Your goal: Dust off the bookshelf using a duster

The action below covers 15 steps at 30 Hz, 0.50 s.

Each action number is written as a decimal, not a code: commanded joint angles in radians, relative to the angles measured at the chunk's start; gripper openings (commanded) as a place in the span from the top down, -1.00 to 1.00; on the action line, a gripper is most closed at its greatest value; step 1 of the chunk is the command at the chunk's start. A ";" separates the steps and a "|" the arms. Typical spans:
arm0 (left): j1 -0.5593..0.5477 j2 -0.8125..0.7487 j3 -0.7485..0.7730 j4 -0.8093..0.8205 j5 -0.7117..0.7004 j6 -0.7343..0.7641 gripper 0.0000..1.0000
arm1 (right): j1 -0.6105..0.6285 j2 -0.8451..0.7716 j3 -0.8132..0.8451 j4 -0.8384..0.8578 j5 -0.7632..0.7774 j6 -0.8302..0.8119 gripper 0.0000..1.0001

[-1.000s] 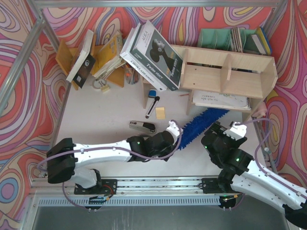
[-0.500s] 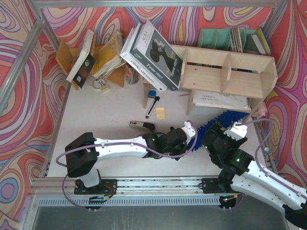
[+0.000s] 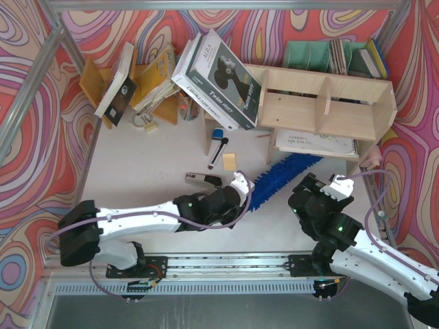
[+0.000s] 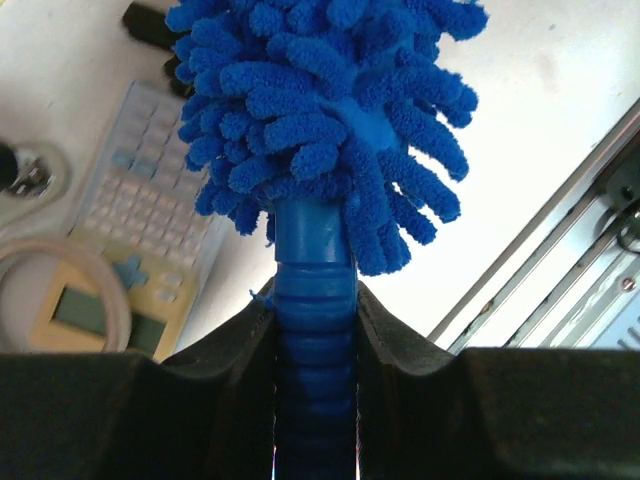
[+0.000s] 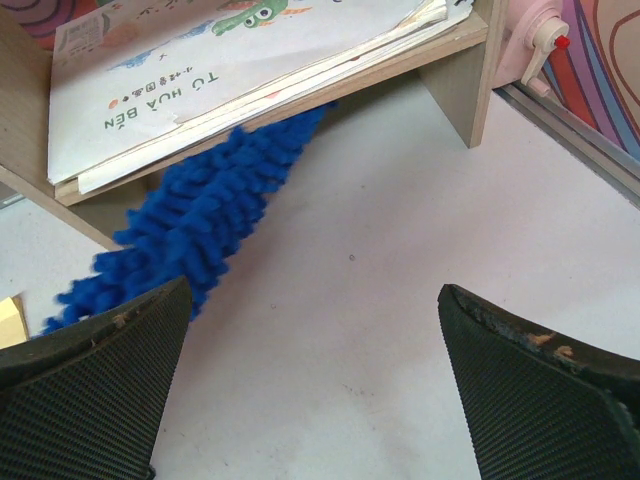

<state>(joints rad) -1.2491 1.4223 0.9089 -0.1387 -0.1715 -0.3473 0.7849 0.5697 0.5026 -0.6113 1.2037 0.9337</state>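
Observation:
The bright-blue fluffy duster lies slanted over the white table, its tip under the lower shelf of the pale plywood bookshelf. My left gripper is shut on the duster's blue ribbed handle; the fluffy head fills the left wrist view. My right gripper is open and empty, hovering over bare table just right of the duster. In the right wrist view the duster runs beneath the bookshelf's lower board, which carries flat paper booklets.
A black stapler, a yellow sticky pad and a blue-and-black marker lie left of the duster. A large dark box leans on the bookshelf's left end. An orange rack stands back left, a green organizer behind the bookshelf.
My left arm pushed right, driving the duster under the bookshelf, then drew back left, so more of the blue head shows again. The right arm has not moved.

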 commanded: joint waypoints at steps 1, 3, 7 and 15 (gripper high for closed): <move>0.009 -0.130 -0.076 -0.009 -0.131 -0.052 1.00 | -0.001 -0.004 0.003 0.000 0.033 0.025 -0.97; 0.012 -0.180 -0.111 -0.027 -0.165 -0.065 1.00 | -0.001 -0.004 0.004 0.000 0.032 0.027 -0.97; 0.014 -0.236 -0.161 -0.003 -0.203 -0.078 1.00 | -0.001 -0.002 0.004 0.001 0.030 0.024 -0.97; 0.016 -0.065 -0.021 0.064 -0.092 -0.019 1.00 | -0.001 -0.008 0.002 -0.005 0.029 0.029 -0.97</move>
<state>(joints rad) -1.2427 1.2819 0.7910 -0.2150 -0.2817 -0.3912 0.7849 0.5697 0.5026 -0.6109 1.2034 0.9405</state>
